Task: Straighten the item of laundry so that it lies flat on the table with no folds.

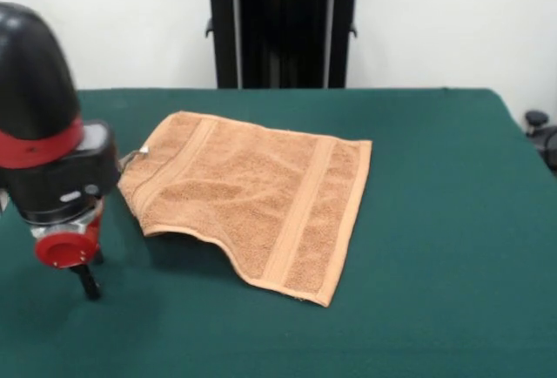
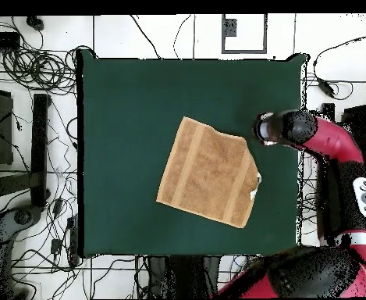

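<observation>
Pincer tips in view, grip open, towel [image 1: 252, 202] near edge curled on table [image 1: 435, 221]

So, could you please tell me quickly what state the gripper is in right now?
Gripper: open; it holds nothing, beside the orange-tan terry-cloth towel.

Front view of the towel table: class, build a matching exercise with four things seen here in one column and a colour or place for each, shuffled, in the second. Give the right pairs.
Things:
1. towel
2. table
3. gripper
4. pedestal

Descriptions:
A. dark green cover
B. black, upright at the far edge
C. orange-tan, with woven bands
D. low over the cloth at the picture's left, beside the towel

Pairs: 1-C, 2-A, 3-D, 4-B
</observation>
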You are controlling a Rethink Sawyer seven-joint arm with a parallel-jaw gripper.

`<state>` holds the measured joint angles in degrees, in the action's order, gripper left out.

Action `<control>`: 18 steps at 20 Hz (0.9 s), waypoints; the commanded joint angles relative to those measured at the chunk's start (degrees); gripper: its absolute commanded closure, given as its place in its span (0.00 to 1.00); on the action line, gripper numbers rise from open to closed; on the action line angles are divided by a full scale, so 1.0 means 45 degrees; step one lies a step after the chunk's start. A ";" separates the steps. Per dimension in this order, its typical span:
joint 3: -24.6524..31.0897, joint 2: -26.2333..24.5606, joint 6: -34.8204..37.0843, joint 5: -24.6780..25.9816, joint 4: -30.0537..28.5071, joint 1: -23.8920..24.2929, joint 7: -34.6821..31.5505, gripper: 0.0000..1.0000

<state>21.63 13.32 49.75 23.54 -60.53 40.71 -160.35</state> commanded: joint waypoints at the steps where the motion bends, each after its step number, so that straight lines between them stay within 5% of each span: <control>1: 0.2811 -0.3258 -0.4148 0.1414 -0.1715 0.1733 0.7367 0.00; 8: 0.3240 -0.3555 -0.5595 0.2318 -0.2073 0.2152 0.7578 0.00; 18: 0.4957 -0.5050 -0.5719 0.2329 -0.1991 0.3531 0.9067 0.00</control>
<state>39.17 8.90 49.75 22.84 -66.75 57.53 -146.31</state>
